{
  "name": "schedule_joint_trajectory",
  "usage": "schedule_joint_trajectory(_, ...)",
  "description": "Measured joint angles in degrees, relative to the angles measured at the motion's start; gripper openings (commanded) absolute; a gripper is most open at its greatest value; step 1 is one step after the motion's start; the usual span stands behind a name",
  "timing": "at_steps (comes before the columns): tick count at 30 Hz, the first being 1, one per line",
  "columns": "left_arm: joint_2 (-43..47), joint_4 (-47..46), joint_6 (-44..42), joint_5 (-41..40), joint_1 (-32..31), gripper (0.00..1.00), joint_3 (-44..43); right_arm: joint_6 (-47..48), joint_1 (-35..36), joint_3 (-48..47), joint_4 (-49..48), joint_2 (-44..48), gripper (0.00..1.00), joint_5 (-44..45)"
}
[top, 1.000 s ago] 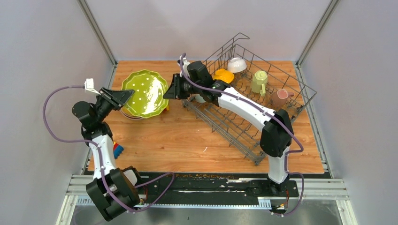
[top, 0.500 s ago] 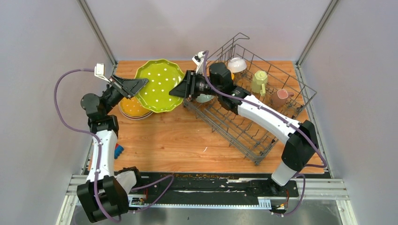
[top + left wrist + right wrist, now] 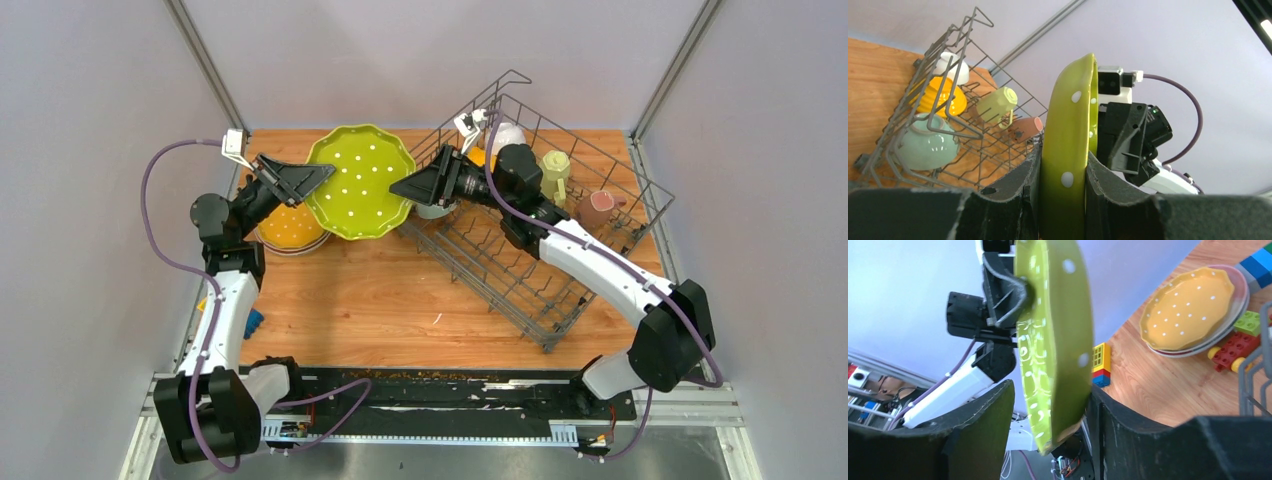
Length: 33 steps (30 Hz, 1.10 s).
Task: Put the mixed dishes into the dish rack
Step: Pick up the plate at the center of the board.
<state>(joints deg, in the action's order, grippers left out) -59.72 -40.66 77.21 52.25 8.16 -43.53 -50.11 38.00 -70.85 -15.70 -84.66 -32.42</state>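
Up and toward the dish rack [image 3: 500, 270] the lime-green white-dotted plate [image 3: 362, 180] has travelled since a second ago, and both arms have risen with it. It hangs tilted above the far side of the table [image 3: 400, 300], just off the rack's left end and clear of the wood. The left jaws pinch its left rim, pressed against both faces. The right jaws straddle the opposite rim but stand spread, with a gap at one face. Below, near the table's far left corner, a yellow dotted plate [image 3: 290, 225] tops a small stack. Inside the rack sit a white bowl [image 3: 508, 135], a yellow bowl [image 3: 935, 97], a pale-green mug [image 3: 553, 170], a pink mug [image 3: 597, 208] and a teal bowl [image 3: 928, 145].
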Motion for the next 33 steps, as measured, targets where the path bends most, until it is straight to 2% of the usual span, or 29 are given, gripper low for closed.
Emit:
schedule_joint_trajectory(5,-2.12,-2.54,0.81,-2.82,-2.05,0.00,0.00,-1.36,-0.04,0.26,-1.77,0.74,0.50,-1.64)
schedule_joint_trajectory(11,-5.07,-4.42,1.36,-4.79,-6.69,0.00,0.00,-2.10,-0.20,1.05,-0.85,0.76,0.28,-0.50)
schedule_joint_trajectory(15,-5.66,-5.81,0.79,-4.94,-7.41,0.00,0.00,-1.95,-0.20,1.79,0.72,1.22,0.01,1.99)
schedule_joint_trajectory(18,-6.08,-5.99,0.52,-4.68,-7.69,0.00,0.00,-1.60,-0.09,3.06,1.31,2.82,0.00,4.13)
schedule_joint_trajectory(19,-6.32,-6.34,0.55,-4.50,-8.00,0.04,0.00,-1.40,0.11,3.50,1.73,3.52,0.00,5.03)
schedule_joint_trajectory(20,-6.56,-6.62,0.52,-4.50,-8.37,0.17,0.00,-1.09,0.20,4.04,2.27,4.39,0.00,5.95)
schedule_joint_trajectory(22,-7.08,-7.15,0.28,-4.85,-9.53,0.37,0.00,-0.39,0.24,4.70,3.45,5.79,0.00,7.21)
schedule_joint_trajectory(23,-7.43,-7.32,0.04,-4.98,-10.08,0.43,0.00,0.13,0.26,4.96,4.31,6.51,0.00,8.07)
schedule_joint_trajectory(24,-7.67,-7.39,-0.13,-5.03,-10.40,0.53,0.00,0.63,0.35,5.27,4.94,7.15,0.00,8.85)
schedule_joint_trajectory(27,-8.17,-6.64,-0.92,-5.27,-10.82,0.67,-0.11,3.26,0.48,7.19,7.06,9.79,0.00,12.61)
schedule_joint_trajectory(28,-8.24,-6.29,-1.46,-5.27,-10.82,0.76,-0.17,4.00,0.39,7.87,8.28,10.80,0.00,14.10)
schedule_joint_trajectory(30,-8.33,-4.87,-2.56,-5.25,-10.80,0.88,-0.74,5.40,0.31,9.31,10.47,12.87,0.00,17.22)
schedule_joint_trajectory(33,-8.35,-2.62,-4.50,-5.20,-10.82,0.97,-1.73,7.41,0.17,10.78,14.21,16.04,0.00,21.92)
